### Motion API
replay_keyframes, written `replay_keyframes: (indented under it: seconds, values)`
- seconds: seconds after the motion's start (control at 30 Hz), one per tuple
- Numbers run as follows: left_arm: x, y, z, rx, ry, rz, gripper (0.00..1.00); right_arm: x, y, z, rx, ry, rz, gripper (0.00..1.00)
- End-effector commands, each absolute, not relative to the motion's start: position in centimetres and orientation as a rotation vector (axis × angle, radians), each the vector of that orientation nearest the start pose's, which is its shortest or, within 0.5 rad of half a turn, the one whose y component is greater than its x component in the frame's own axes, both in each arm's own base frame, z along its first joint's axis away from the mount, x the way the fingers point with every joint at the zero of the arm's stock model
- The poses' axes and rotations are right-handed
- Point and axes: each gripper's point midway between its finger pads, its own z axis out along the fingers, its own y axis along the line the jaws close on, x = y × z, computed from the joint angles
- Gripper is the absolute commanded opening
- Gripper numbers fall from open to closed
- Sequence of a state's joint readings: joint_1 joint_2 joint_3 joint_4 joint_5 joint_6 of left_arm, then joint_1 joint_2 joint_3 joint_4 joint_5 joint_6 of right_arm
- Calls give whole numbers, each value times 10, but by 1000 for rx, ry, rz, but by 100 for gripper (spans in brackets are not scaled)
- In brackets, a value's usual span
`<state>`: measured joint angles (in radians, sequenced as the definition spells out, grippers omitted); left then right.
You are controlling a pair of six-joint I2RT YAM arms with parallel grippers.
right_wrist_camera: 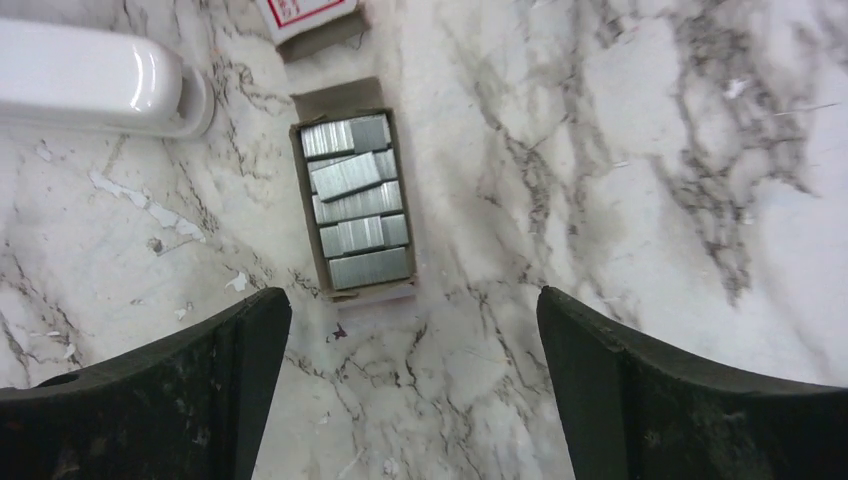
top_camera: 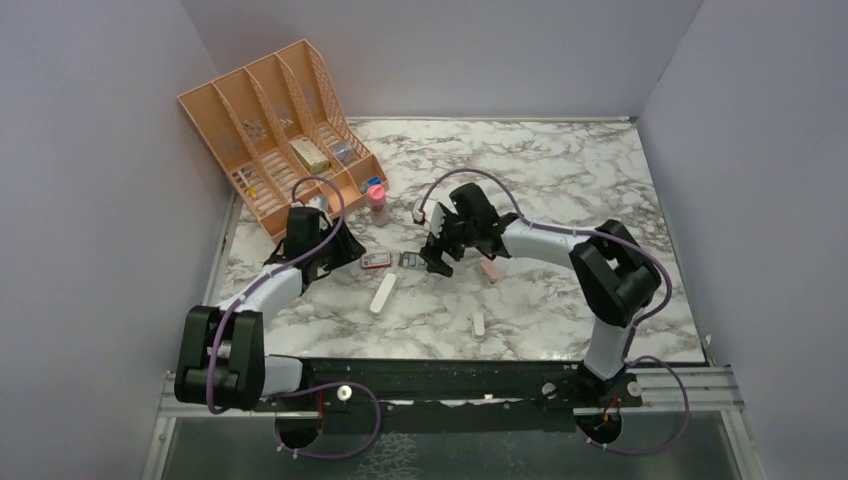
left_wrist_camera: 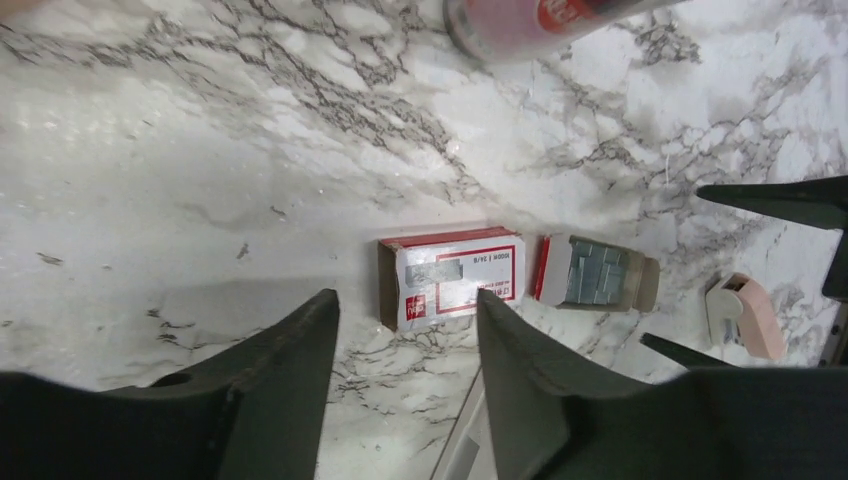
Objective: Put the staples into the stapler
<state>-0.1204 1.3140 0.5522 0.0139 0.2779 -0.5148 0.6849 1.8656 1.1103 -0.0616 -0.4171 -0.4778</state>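
Left claw (left_wrist_camera: 405,325): jaws partly apart and empty; black tapered fingers (left_wrist_camera: 290,370) point down at the table, tips just short of the sleeve.
Right claw (right_wrist_camera: 410,305): jaws spread wide and empty, wedge-shaped black fingers (right_wrist_camera: 230,370) flanking the tray's near end, apart from it.
Arms: both rise from the lower edge of the top view, elbows out, wrists bent down, converging mid-frame.
Table (top_camera: 560,190): glossy white marble-pattern top with grey veins.
Stapler (top_camera: 383,293): long, rounded, glossy white plastic stapler, lying flat below the two claws in the top view.
Staples (right_wrist_camera: 355,205): silvery-grey ribbed metal staple strips, packed side by side in a flat rectangular grey card tray (right_wrist_camera: 300,215), centre frame.
Sleeve (left_wrist_camera: 455,278): small red-and-white cardboard sleeve, lying flat just left of the tray, open end towards it.
Bottle (top_camera: 378,200): pink-capped bottle, standing above the sleeve.
Organiser (top_camera: 280,130): peach plastic lattice-sided file organiser, upper left.
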Motion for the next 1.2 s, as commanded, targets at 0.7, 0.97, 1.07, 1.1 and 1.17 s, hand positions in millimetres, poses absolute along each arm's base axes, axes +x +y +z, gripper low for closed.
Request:
replay_keyframes:
  seconds: [0.7, 0.97, 1.07, 1.1, 1.17]
  values:
    - [317, -110, 201, -127, 1938, -683, 98, 306, 197, 156, -300, 2241, 194, 100]
    - [315, -139, 212, 24, 1909, -849, 99, 267, 183, 92, -194, 2493, 171, 65]
    - [312, -150, 210, 70, 1923, -900, 99, 256, 190, 77, -241, 2553, 222, 56]
    - [312, -154, 209, 81, 1927, -911, 99, 254, 192, 73, -261, 2566, 235, 56]
    - [310, -160, 206, 98, 1933, -922, 99, 251, 191, 65, -274, 2591, 224, 56]
